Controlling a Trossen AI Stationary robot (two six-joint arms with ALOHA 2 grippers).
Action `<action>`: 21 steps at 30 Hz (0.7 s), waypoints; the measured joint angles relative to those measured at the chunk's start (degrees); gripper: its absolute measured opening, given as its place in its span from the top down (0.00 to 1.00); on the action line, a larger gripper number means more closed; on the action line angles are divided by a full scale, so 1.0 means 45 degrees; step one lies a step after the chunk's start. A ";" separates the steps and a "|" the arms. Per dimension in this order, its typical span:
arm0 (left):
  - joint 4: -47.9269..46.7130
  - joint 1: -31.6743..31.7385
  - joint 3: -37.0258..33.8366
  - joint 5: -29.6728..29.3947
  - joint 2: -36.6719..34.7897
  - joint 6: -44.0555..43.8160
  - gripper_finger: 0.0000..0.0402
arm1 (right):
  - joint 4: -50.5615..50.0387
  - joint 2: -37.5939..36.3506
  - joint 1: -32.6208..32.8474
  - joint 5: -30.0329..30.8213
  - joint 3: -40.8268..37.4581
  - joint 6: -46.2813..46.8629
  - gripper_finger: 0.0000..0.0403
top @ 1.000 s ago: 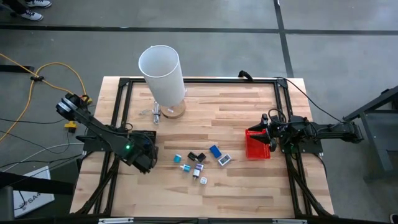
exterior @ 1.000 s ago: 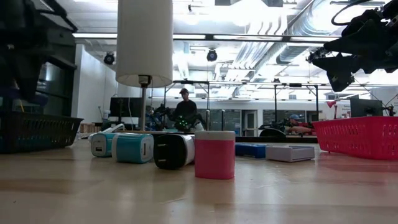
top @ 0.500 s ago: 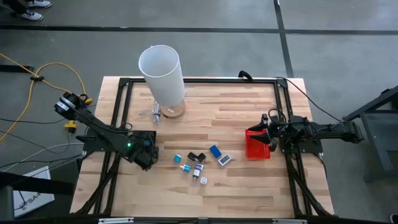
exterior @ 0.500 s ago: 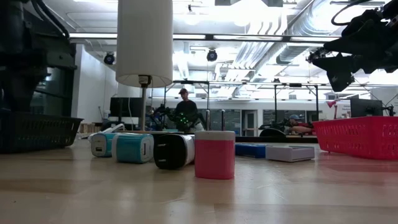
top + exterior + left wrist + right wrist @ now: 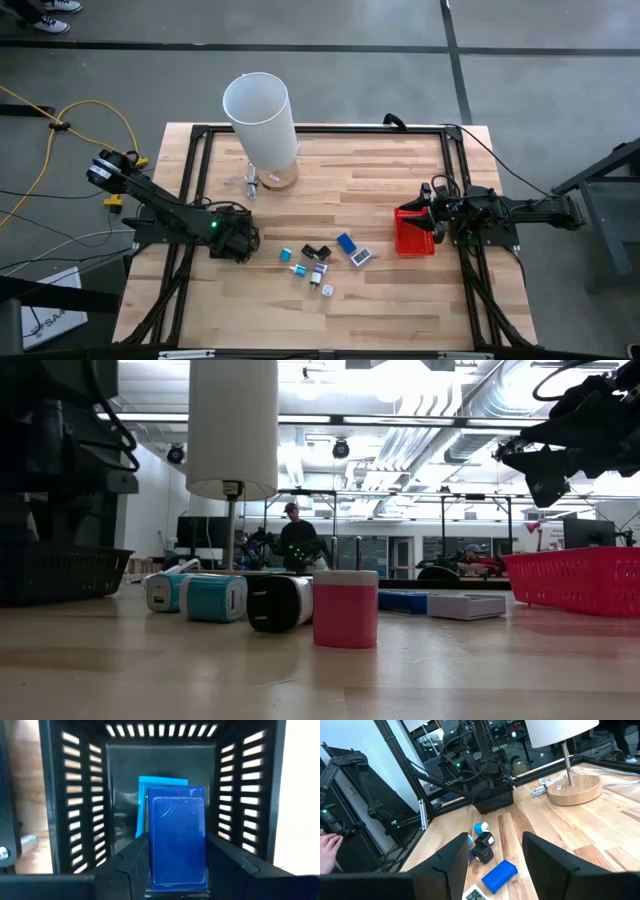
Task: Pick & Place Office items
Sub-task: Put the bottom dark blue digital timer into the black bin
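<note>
My left gripper [image 5: 177,875] hangs over a black slotted basket [image 5: 85,795] at the table's left and is shut on a dark blue flat piece [image 5: 177,835]. A light blue piece [image 5: 142,800] lies on the basket's floor below it. In the high view the gripper [image 5: 238,240] hides the basket. Several small office items [image 5: 320,262] in blue, teal, black and white lie on the wood at mid-table, also in the low view [image 5: 250,600]. My right gripper [image 5: 495,860] stands open and level above the red basket [image 5: 413,238], nothing between its fingers. My left gripper pinches the dark blue piece by its two long edges [image 5: 154,862] between its two fingers [image 5: 131,865]. The fingers come from above, pointing steeply down into the basket. The piece is lifted clear, flat face to the camera, above the basket's floor and the light blue piece.
A tall white lamp [image 5: 260,115] on a round wooden foot [image 5: 272,180] stands at the far left of the table. A pink cylinder [image 5: 345,608] stands nearest the low camera. Black frame rails [image 5: 190,180] run along the table's edges. Bare wood lies between the items and the lamp.
My left gripper has sunk toward the black basket with the dark blue piece still held, shifting a little toward the table's far edge and rolling slightly. The right arm and the items on the table have kept still.
</note>
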 joint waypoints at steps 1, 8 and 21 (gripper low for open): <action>0.0002 0.0083 0.0000 0.0005 0.0000 0.0102 0.59 | 0.0000 0.0004 0.0000 -0.0005 0.0001 0.0000 0.57; -0.0047 0.0386 0.0000 0.0127 0.0000 0.0462 0.59 | 0.0000 0.0004 0.0000 0.0000 -0.0004 0.0000 0.57; -0.0146 0.0381 0.0000 0.0068 0.0005 0.0925 0.59 | 0.0005 0.0004 0.0000 0.0000 0.0001 0.0000 0.57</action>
